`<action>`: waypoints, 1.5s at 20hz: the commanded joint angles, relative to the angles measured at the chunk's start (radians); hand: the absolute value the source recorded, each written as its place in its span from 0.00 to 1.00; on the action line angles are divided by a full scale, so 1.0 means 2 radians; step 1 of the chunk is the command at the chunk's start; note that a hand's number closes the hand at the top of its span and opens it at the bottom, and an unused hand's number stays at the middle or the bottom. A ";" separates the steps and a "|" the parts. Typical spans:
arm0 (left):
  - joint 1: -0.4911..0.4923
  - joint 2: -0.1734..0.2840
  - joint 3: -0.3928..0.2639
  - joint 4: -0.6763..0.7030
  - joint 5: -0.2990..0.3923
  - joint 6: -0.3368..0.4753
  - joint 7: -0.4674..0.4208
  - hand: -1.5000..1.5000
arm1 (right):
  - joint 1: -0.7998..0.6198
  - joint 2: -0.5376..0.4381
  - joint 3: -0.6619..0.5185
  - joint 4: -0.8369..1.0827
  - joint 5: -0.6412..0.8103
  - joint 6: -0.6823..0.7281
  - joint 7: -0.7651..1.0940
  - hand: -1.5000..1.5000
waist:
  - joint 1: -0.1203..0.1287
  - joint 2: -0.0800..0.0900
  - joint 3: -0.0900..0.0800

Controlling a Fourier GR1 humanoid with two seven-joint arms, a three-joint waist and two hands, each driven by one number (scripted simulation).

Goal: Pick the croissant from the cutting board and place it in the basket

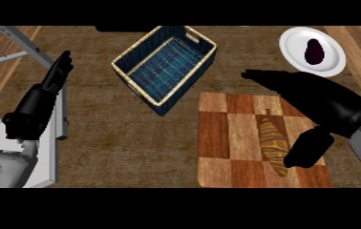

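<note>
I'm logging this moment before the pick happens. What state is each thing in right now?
croissant: lying on the cutting board, not gripped
cutting board: flat on the counter
basket: holds nothing
plate: carries a dark purple item
right hand: open, above the croissant
left hand: open, resting at left edge

My brown table (106, 142) carries a blue basket (166, 68) at upper centre, a white plate (292, 44) at upper right, and a checkered cutting board (226, 142) at lower right.
</note>
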 commanded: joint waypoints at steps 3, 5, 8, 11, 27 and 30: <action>-0.005 -0.007 0.004 0.002 0.000 -0.011 0.001 0.50 | -0.063 -0.040 -0.036 0.004 -0.124 0.155 0.084 0.00 | 0.003 0.003 0.002; 0.006 -0.008 0.009 -0.008 -0.010 -0.008 -0.005 0.50 | -0.069 -0.016 -0.035 0.021 -0.125 0.165 0.120 0.00 | 0.005 0.003 0.003; -0.007 -0.024 0.011 0.014 -0.019 -0.010 -0.011 0.50 | -0.050 -0.005 -0.038 0.036 -0.104 0.196 0.106 0.00 | 0.002 0.004 0.003; -0.010 -0.024 0.017 -0.011 -0.015 -0.019 0.027 0.50 | -0.048 0.035 -0.038 0.078 -0.059 0.205 0.093 0.00 | 0.006 0.004 0.003; 0.025 -0.067 0.026 -0.022 -0.068 -0.026 0.001 0.50 | 0.096 0.090 -0.020 0.113 0.177 0.215 -0.045 0.00 | 0.003 0.004 0.004; 0.004 -0.062 0.052 -0.002 -0.057 -0.057 0.008 0.50 | 0.088 0.134 -0.031 0.137 0.208 0.226 -0.036 0.00 | 0.003 0.004 0.003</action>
